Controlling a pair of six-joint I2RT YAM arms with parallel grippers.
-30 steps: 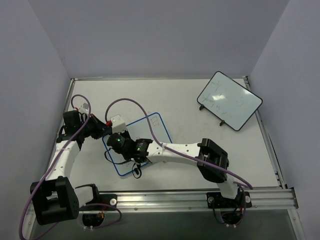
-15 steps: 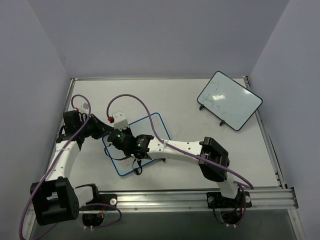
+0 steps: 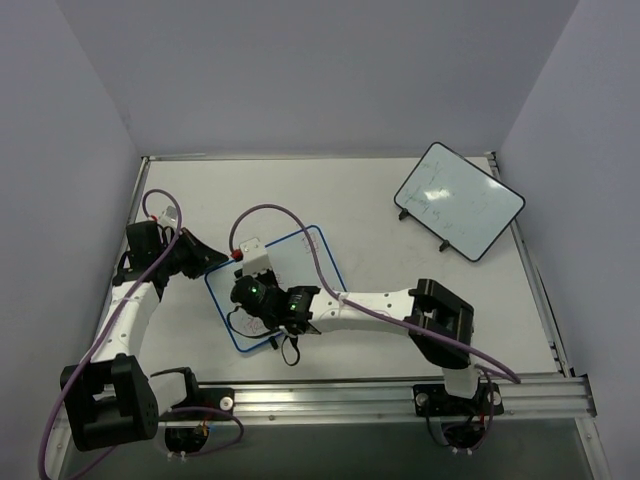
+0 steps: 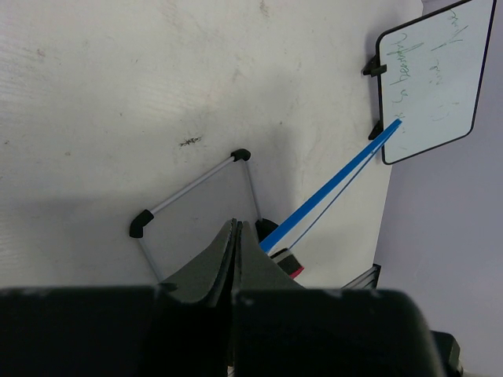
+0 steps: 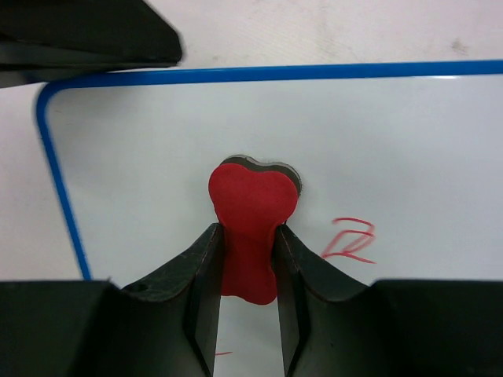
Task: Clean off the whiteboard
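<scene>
The blue-rimmed whiteboard [image 3: 305,255] is propped up at the table's left centre. My right gripper [image 5: 246,229] is shut on a red eraser [image 5: 253,196], whose tip presses on the whiteboard [image 5: 393,141] near its rounded corner. A red scribble [image 5: 350,239] sits just right of the eraser, and a small red dash [image 5: 222,353] shows lower down. From above, the right gripper [image 3: 250,300] hangs over the board's left half. My left gripper [image 3: 213,262] is shut, with nothing between its fingers [image 4: 236,236], at the board's left corner. Its dark finger [image 5: 86,35] shows past the blue rim [image 5: 275,73].
A black-rimmed whiteboard [image 3: 458,200] with faint dark marks stands at the back right, and it also shows in the left wrist view [image 4: 436,75]. An aluminium rail [image 3: 400,398] runs along the near edge. Purple cables loop above the blue-rimmed board.
My right gripper has slid the eraser a little to the right and nearer across the board. The left arm has not moved.
</scene>
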